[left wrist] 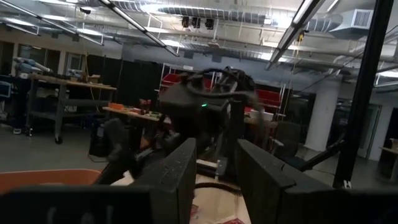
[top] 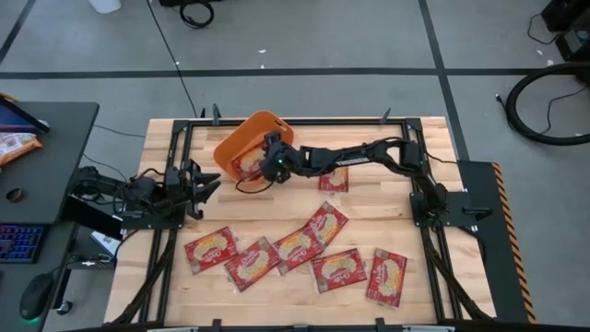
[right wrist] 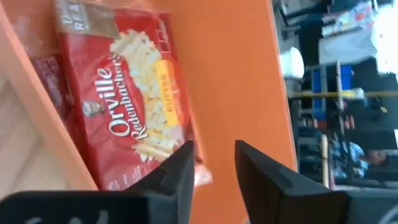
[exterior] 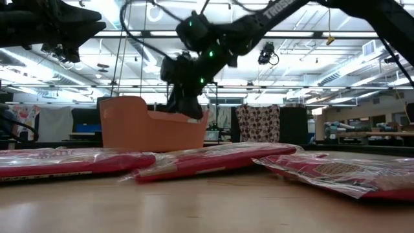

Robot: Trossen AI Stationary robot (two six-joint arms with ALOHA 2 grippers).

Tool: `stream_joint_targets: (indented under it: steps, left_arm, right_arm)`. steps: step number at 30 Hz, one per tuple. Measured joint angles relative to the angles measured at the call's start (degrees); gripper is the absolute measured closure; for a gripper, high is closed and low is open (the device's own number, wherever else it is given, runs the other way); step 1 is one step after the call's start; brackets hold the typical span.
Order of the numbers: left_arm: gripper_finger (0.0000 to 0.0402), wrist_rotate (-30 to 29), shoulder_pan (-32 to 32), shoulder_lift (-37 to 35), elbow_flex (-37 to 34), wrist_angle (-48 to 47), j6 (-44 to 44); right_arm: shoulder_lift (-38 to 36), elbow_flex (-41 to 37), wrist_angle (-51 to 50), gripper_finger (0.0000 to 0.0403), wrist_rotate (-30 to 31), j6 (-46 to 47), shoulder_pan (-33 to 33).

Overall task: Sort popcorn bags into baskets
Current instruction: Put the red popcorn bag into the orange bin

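Observation:
The orange basket [top: 247, 136] stands at the table's far middle, also in the low view [exterior: 145, 129]. My right gripper [top: 263, 166] reaches in over its rim and is open [right wrist: 214, 165]. Just beyond its fingers a red popcorn bag [right wrist: 127, 93] lies inside the basket against the wall, with the edge of a second bag [right wrist: 46, 78] beside it. Several more bags lie flat on the table's near half [top: 297, 244], and one lies by the right arm [top: 334, 178]. My left gripper [top: 203, 184] waits open at the table's left edge [left wrist: 216, 180].
Black frame rails [top: 175, 157] run along the table's edges. A dark side table [top: 46, 166] at the left carries a keyboard, a mouse and a paler orange packet [top: 14, 143]. Bare wood lies between the basket and the row of bags [top: 387, 221].

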Motion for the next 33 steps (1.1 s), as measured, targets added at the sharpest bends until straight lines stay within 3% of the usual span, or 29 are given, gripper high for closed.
stream_joint_targets:
  steps: [6, 13, 18, 23, 33]
  left_arm:
    - [0.0285, 0.0, 0.0, 0.0, 0.0, 0.0, 0.0]
    - [0.0285, 0.0, 0.0, 0.0, 0.0, -0.2, -1.0]
    - [0.0285, 0.0, 0.0, 0.0, 0.0, -0.4, -1.6]
    - [0.0285, 0.0, 0.0, 0.0, 0.0, -0.5, -1.6]
    - [0.0285, 0.0, 0.0, 0.0, 0.0, -1.3, -2.0]
  right_arm:
    - [-5.8, 0.2, -14.3, 0.0264, 2.5, 7.1, 4.2]
    - [-11.7, 0.2, -33.2, 0.0264, 2.5, 21.8, 6.8]
    - [-13.4, 0.1, -45.6, 0.0265, -2.4, 35.1, 5.8]
    - [-13.4, -3.8, -51.1, 0.0264, -2.2, 42.4, 5.1]
    - [-13.3, -14.6, -55.6, 0.0265, 1.2, 45.1, 2.5]
